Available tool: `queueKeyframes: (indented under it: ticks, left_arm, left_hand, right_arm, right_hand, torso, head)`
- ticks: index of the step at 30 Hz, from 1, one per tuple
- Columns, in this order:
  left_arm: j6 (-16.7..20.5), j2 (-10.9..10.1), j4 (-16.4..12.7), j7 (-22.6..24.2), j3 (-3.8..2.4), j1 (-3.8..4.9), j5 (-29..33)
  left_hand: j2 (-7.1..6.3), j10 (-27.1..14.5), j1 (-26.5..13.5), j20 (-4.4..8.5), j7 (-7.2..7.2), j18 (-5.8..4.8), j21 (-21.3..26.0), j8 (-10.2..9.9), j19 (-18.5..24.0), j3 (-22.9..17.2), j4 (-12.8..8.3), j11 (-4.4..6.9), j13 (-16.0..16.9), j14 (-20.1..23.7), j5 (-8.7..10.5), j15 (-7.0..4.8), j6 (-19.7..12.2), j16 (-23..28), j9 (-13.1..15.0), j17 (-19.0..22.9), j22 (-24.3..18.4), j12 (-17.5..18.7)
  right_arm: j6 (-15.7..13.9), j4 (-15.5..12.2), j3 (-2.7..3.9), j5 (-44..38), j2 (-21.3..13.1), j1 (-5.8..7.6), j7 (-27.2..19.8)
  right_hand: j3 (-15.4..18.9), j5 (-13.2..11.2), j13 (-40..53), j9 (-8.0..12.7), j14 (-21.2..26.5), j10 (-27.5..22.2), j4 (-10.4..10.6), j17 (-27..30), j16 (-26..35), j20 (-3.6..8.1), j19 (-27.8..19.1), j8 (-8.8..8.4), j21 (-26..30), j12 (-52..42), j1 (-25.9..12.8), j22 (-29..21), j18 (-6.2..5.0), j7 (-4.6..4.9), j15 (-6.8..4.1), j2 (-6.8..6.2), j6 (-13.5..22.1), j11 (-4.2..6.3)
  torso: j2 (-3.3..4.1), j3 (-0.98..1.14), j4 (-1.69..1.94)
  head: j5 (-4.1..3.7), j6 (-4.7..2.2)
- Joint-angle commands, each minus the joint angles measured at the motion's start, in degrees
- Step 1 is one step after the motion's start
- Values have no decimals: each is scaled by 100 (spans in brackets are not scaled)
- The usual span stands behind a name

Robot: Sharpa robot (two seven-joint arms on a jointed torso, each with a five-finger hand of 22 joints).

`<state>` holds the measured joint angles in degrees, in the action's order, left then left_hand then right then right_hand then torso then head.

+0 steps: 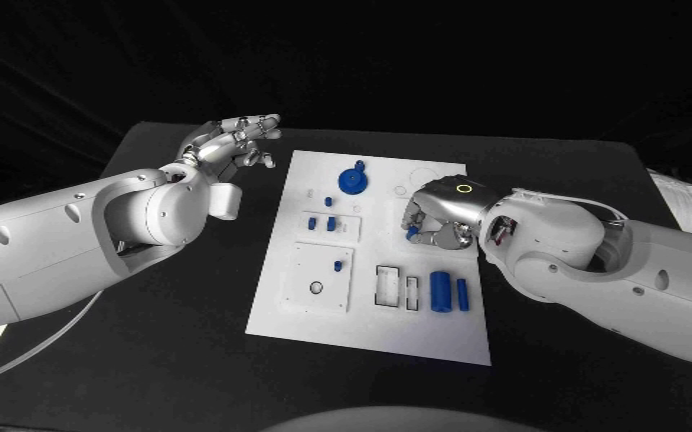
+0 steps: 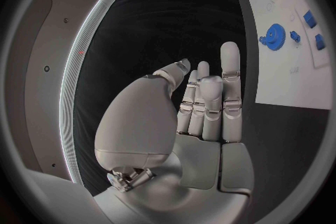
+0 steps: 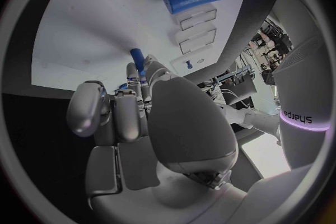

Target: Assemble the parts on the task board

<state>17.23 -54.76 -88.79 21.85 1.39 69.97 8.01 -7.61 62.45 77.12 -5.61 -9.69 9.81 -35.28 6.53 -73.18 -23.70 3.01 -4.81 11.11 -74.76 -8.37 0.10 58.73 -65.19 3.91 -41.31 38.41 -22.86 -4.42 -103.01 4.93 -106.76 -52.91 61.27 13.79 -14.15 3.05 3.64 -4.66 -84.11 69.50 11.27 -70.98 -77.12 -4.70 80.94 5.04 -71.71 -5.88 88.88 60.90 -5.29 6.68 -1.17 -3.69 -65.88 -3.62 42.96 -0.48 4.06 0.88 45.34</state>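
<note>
Meanwhile left robot hand point(image 1: 228, 142) off task board point(image 1: 289, 302) edge

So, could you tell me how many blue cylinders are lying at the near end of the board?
2: a thick cylinder and a thin cylinder beside it, right of the rectangular slots. The right hand, pinching a peg, may hide others.

"sharpa" lettering on white arm point(image 3: 302, 102)

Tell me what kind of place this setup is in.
Most likely a robotics lab or test bench: a black table against a dark backdrop, a white task board with cut-out slots and small blue parts, and cluttered equipment at the rim of the right wrist view.
</note>
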Motion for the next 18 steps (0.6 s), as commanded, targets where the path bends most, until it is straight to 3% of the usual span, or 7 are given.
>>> queueKeyframes:
  ticks: [1, 10, 18]
  left_arm:
    - [-82, 0, -10, 38, -3, 2, -24]
    - [-76, -11, -18, 32, -3, 2, -24]
    - [-73, -13, -18, 31, -3, 2, -24]
  left_hand:
    - [-3, -43, 15, -8, 7, 56, 38, 27, -23, 32, -16, -10, 9, 35, 1, 1, -30, 17, -5, -2, -8, -20]
    - [3, -50, 17, -8, 8, 57, 40, 36, -24, 32, -18, -9, 16, 36, 3, 0, -28, 16, -3, 5, -9, -38]
    - [2, -53, 17, -9, 7, 57, 41, 36, -25, 34, -20, -9, 17, 37, 3, 0, -30, 16, -3, 6, -9, -43]
  right_arm:
    - [-50, 5, -5, -240, 11, -12, 123]
    - [-63, -13, -5, -414, 23, -18, 211]
    - [-311, -134, -3, -401, 8, -21, 184]
  right_hand:
    - [-146, -13, 25, -31, -264, 124, -72, -13, -21, 44, -4, 43, -39, 28, 109, 15, -32, -19, -55, 107, -89, 56]
    - [-531, -13, 26, -64, -267, 272, -306, -45, -51, 73, 8, 15, -66, 140, 100, 57, -21, 0, -63, 26, -169, 68]
    - [-740, -11, 30, -71, -272, 307, -433, -74, -77, 70, 17, -31, -91, 202, 32, 94, -16, 38, -48, -57, -170, 47]
  torso:
    - [-1, -4, 5]
    - [-3, 1, -3]
    - [-3, 2, 2]
  head:
    - [-3, 13]
    - [11, 37]
    - [14, 41]
